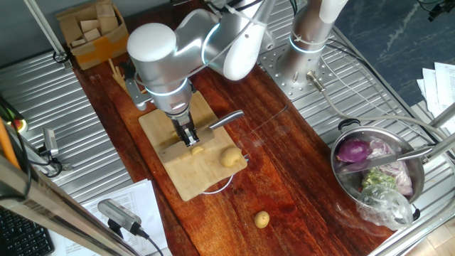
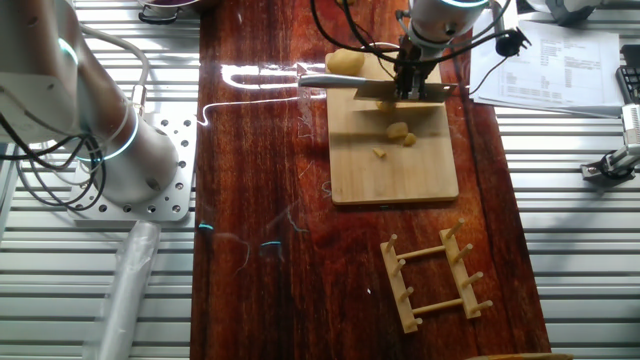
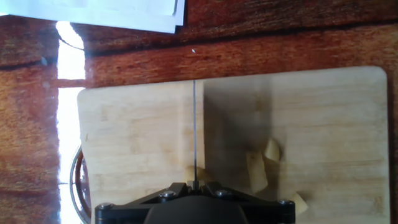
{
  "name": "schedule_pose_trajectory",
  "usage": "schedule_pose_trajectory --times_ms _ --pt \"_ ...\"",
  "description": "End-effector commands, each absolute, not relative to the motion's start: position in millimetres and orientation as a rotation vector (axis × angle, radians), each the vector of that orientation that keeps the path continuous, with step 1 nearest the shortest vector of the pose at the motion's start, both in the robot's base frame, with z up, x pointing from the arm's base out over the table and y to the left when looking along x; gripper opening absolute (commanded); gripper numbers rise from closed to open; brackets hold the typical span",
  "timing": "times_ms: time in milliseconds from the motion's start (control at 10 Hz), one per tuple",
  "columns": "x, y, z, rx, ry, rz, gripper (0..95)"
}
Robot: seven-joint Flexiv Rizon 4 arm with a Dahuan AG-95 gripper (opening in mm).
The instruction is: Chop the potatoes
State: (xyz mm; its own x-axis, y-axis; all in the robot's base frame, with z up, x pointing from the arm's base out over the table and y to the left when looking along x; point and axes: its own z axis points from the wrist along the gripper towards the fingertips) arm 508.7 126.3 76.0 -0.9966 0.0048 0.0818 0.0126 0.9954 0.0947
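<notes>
The tabletop (image 1: 284,149) is dark red wood, and the cutting board (image 2: 395,160) on it serves as the landmark for everything else. The arm reaches down over the board, and its gripper (image 1: 187,134) holds a knife (image 2: 375,88): the jaws are closed on it near the middle of the blade, with the blade lying flat-on across the board's far end in the other fixed view and showing as a thin edge-on line in the hand view.

One whole potato (image 1: 230,156) sits at the board's edge, beyond the blade. Its long axis looks to run roughly along the blade's length, though it is nearly round, so this is a loose reading. A second, smaller potato (image 1: 261,219) lies off the board on the bare wood, well apart from it. Cut pieces (image 2: 400,132) lie near the board's middle, just beside the blade's edge, each stubby with no clear direction.

To chop well, I judge the blade should come straight down, edge level with the board, onto a piece lying crosswise to it. Small rounded pieces may roll or skid under the edge, so a steady vertical press suits better than a sliding stroke. The whole potato needs bringing under the blade first.
</notes>
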Motion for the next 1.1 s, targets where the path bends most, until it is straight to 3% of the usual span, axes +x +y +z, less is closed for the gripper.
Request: schedule_pose_trajectory --times_ms 100,1100 --pt "510.1 126.9 84.3 -0.010 -3.047 -0.150 0.0" --pt "512.0 125.1 71.5 0.030 -3.063 -0.093 0.0"
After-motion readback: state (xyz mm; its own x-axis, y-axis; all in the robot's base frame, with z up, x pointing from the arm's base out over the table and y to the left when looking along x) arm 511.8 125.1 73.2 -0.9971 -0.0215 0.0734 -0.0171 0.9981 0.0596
